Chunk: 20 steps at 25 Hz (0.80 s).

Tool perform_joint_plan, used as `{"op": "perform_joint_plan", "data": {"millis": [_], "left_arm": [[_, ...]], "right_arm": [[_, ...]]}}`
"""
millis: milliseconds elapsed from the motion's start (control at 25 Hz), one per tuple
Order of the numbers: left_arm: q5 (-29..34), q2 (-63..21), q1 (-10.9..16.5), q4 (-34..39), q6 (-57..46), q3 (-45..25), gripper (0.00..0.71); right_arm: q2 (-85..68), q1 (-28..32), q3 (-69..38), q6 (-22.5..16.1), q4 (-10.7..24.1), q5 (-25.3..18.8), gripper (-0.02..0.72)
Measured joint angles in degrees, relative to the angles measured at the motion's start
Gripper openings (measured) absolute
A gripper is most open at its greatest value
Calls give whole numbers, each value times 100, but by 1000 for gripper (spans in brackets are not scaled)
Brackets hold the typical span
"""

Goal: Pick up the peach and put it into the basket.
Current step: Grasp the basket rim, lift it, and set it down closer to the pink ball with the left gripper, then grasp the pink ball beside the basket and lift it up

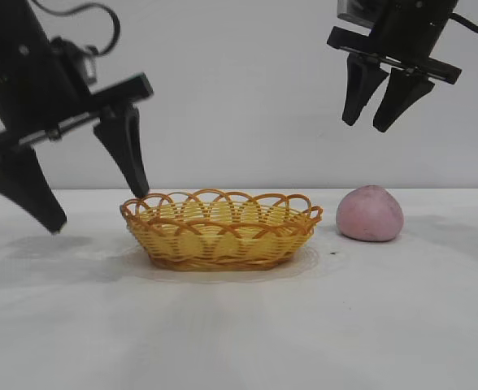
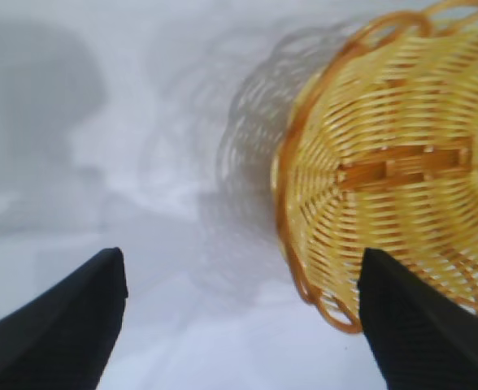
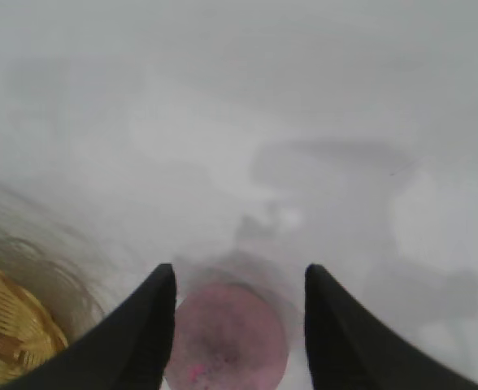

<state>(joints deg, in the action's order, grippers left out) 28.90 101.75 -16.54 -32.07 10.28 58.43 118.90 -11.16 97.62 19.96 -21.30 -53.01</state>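
step: pre-grasp | dull pink rounded peach (image 1: 370, 214) on table, just right of woven tan wicker basket (image 1: 220, 230) | right gripper (image 1: 383, 123) above peach, jaws spread, empty | left gripper (image 1: 99, 207) spread, moving by basket | next: descend straight, clamp peach

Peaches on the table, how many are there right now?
1. The peach sits on the table to the right of the basket, apart from it, below the raised open right gripper. The basket looks empty.
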Motion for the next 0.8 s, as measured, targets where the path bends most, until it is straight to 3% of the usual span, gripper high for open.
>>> {"op": "perform_joint_plan", "data": {"millis": [320,440,640,800], "left_arm": [[-5,-386,956,2977,-1278,0,525],[87,-462,1074,3866,-1733,0,525],[340,-1550,1074,4284,-2042,-146,525],[613,-3185,1074,4283,-2133,-941,525]], "right_arm": [[0,0,0,2,0,0,295],[0,0,0,2,-4,0,295],[0,0,0,13,-37,0,295],[0,0,0,13,-144,0,295]]}}
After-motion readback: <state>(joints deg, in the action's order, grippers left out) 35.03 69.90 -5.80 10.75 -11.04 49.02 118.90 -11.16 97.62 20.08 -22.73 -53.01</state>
